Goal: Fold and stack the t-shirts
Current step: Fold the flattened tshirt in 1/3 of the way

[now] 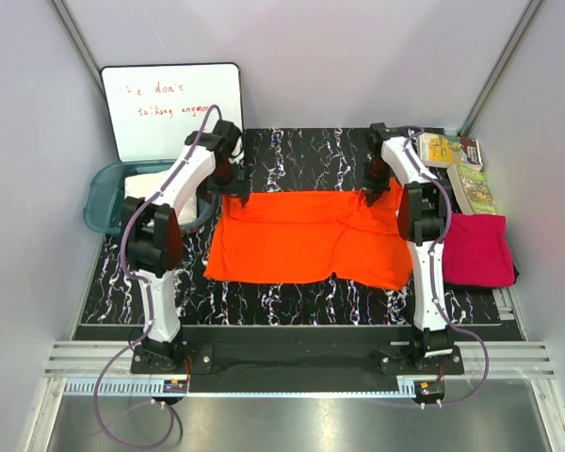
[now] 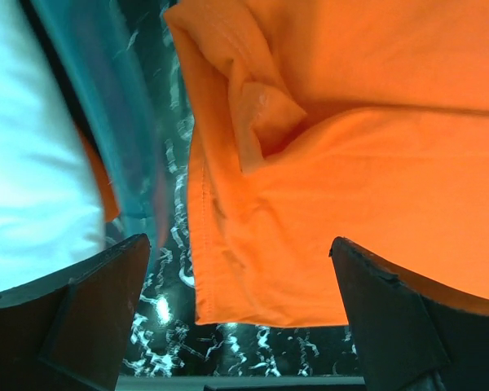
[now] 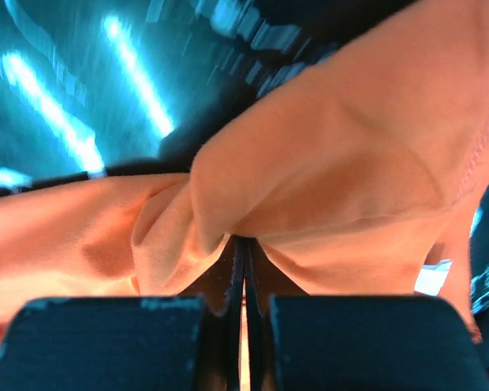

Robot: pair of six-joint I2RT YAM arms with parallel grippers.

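Observation:
The orange t-shirt (image 1: 311,235) lies spread across the middle of the black marbled table. My left gripper (image 1: 234,185) hovers over its far left corner; in the left wrist view it (image 2: 240,281) is open, with the shirt's hemmed corner (image 2: 310,179) lying between the jaws and untouched. My right gripper (image 1: 377,188) is at the shirt's far right corner; in the right wrist view it (image 3: 244,248) is shut on a bunched fold of orange fabric (image 3: 334,163). The magenta-pink t-shirt (image 1: 477,250) lies folded at the right edge. The cream-white t-shirt (image 1: 158,185) sits in the tub.
A teal plastic tub (image 1: 102,202) stands at the left, its rim (image 2: 106,106) close beside my left gripper. A whiteboard (image 1: 169,108) leans at the back left. Colourful booklets (image 1: 461,169) lie at the back right. Grey walls close in both sides.

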